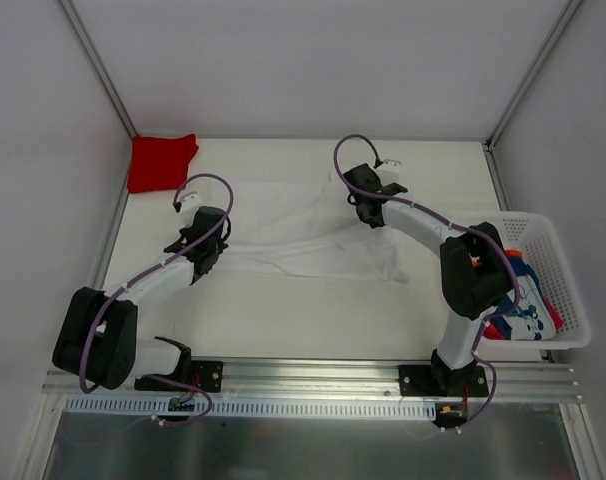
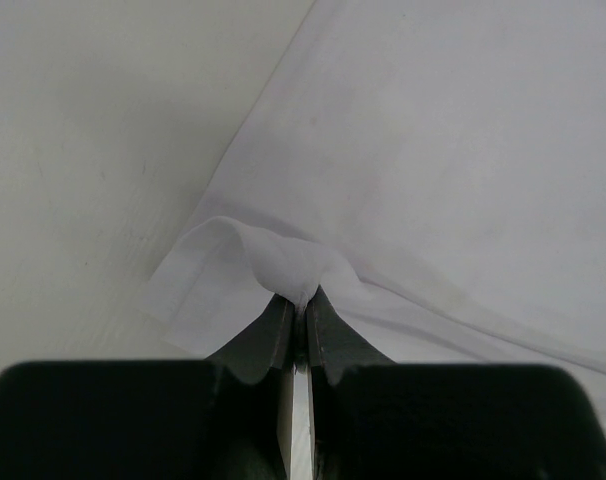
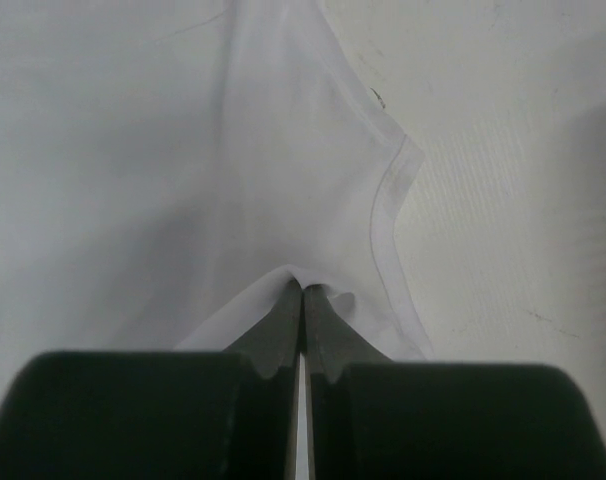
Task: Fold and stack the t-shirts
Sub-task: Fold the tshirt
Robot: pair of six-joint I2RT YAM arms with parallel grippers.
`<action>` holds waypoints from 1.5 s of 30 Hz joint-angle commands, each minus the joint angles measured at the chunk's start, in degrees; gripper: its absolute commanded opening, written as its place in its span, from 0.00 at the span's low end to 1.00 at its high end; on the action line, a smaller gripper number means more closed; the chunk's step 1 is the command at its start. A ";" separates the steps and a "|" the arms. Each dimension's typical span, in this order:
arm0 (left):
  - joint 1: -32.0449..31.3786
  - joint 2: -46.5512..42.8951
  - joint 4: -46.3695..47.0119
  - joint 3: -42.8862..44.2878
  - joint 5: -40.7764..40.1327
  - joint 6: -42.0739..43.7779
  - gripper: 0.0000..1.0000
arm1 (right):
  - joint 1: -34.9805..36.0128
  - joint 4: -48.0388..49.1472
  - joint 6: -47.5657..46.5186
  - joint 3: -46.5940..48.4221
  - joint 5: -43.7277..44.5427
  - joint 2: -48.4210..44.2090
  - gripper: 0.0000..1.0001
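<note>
A plain white t-shirt [image 1: 293, 235] lies spread across the middle of the table. My left gripper [image 1: 205, 238] is shut on a pinch of its cloth at its left edge; the left wrist view shows the fold [image 2: 295, 265] caught between the closed jaws [image 2: 301, 302]. My right gripper [image 1: 371, 210] is shut on the shirt's right part near a hem [image 3: 388, 200], its jaws [image 3: 302, 292] closed on a small ridge of cloth. A folded red t-shirt [image 1: 161, 160] sits at the far left corner. A blue printed tee [image 1: 518, 270] and an orange-red one [image 1: 555, 303] lie in the basket.
A white plastic mesh basket [image 1: 568, 270] stands at the table's right edge beside my right arm. Grey walls with metal posts close in the back and sides. An aluminium rail [image 1: 313, 378] runs along the near edge.
</note>
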 commanded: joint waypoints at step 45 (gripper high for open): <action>13.44 15.79 8.56 24.50 29.47 10.22 0.99 | -19.11 -8.66 -14.51 40.68 -32.66 14.13 0.99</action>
